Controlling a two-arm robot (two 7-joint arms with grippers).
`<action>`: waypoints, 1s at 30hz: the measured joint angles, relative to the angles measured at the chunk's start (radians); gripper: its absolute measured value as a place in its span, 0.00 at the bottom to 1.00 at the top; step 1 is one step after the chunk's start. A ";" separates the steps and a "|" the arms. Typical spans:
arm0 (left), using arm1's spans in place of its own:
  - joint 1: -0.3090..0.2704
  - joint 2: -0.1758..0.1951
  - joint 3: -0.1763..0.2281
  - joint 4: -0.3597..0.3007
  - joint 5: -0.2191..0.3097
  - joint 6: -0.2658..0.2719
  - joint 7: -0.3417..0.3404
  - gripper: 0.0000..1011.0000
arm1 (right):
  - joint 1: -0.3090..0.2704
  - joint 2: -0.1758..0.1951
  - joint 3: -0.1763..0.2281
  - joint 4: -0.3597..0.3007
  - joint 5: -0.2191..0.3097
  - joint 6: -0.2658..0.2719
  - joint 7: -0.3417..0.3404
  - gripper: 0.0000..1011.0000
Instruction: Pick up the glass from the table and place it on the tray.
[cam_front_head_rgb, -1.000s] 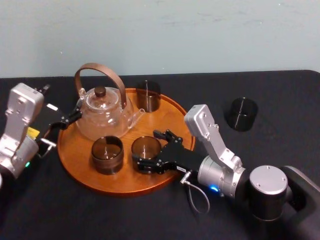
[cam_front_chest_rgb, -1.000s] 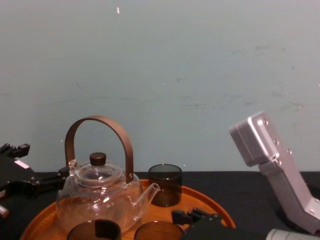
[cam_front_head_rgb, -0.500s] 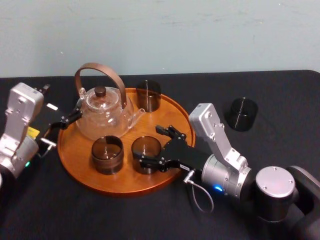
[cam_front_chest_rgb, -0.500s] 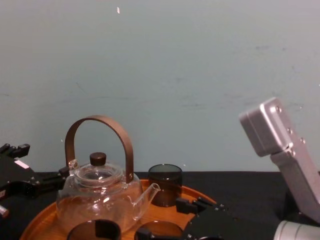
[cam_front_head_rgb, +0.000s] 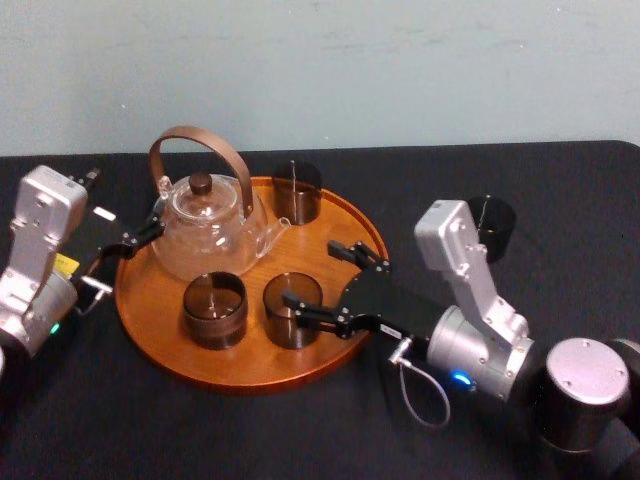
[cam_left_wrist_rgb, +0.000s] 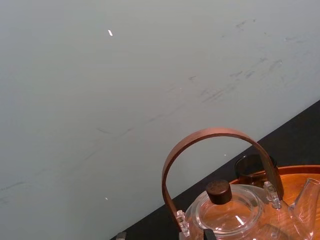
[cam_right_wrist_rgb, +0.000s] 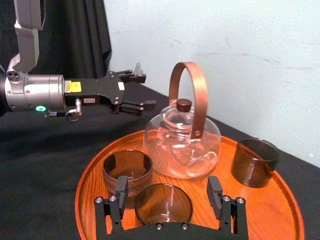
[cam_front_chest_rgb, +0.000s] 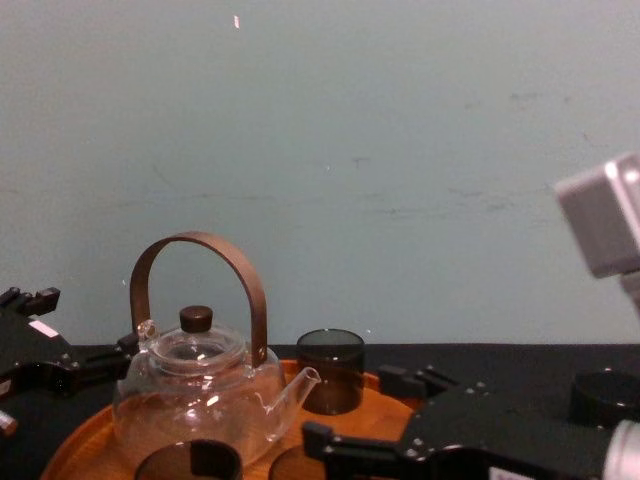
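Note:
A dark smoked glass (cam_front_head_rgb: 291, 309) stands upright on the round wooden tray (cam_front_head_rgb: 150, 300), near its front. My right gripper (cam_front_head_rgb: 313, 275) is open and hangs just right of this glass. In the right wrist view the glass (cam_right_wrist_rgb: 163, 204) sits between the two spread fingers (cam_right_wrist_rgb: 120, 190), apart from both. A second dark glass (cam_front_head_rgb: 493, 214) stands on the black table (cam_front_head_rgb: 560, 180) at the right, partly hidden behind my right arm. My left gripper (cam_front_head_rgb: 135, 238) is open at the tray's left edge, beside the teapot.
A glass teapot (cam_front_head_rgb: 205, 225) with a brown arched handle stands at the tray's back left. Two more dark glasses are on the tray, one at the front left (cam_front_head_rgb: 214, 308) and one at the back (cam_front_head_rgb: 297, 190). Bare table lies right of the tray.
My right arm has drawn back to the right and its open gripper has lifted off the front glass, which stays on the tray. The left arm has not moved.

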 joint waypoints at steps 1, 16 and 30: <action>0.000 0.000 0.000 0.000 0.000 0.000 0.000 0.99 | -0.004 0.004 0.004 -0.006 0.003 -0.002 0.000 0.99; 0.000 0.000 0.000 0.000 0.000 0.000 0.000 0.99 | -0.112 0.090 0.119 -0.066 0.070 -0.047 -0.027 0.99; 0.000 0.000 0.000 0.000 0.000 0.000 0.000 0.99 | -0.164 0.118 0.206 -0.054 0.095 -0.067 -0.059 0.99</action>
